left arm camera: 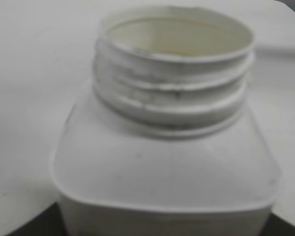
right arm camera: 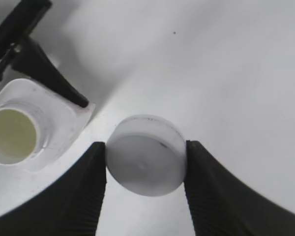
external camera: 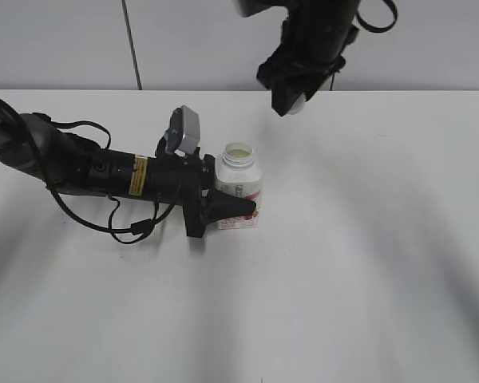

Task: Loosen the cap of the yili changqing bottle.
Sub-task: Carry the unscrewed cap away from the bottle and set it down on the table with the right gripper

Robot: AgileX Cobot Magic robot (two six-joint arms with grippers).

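Table (external camera: 343,279): plain white, matte surface, filling the frame from 3 to 9 o'clock. Wall (external camera: 64,40): pale grey, at 12 o'clock, behind the table, with one thin dark vertical seam (external camera: 131,44) at 11 o'clock.

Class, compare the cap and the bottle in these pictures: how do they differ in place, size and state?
The cap is held off the table between the right gripper fingers; the bottle stands upright on the table, gripped at its body by the left gripper. The cap is much smaller than the bottle. The cap is plain; the bottle carries a pink and red label. The bottle's threaded neck is open, the cap fully off. Both are white plastic.
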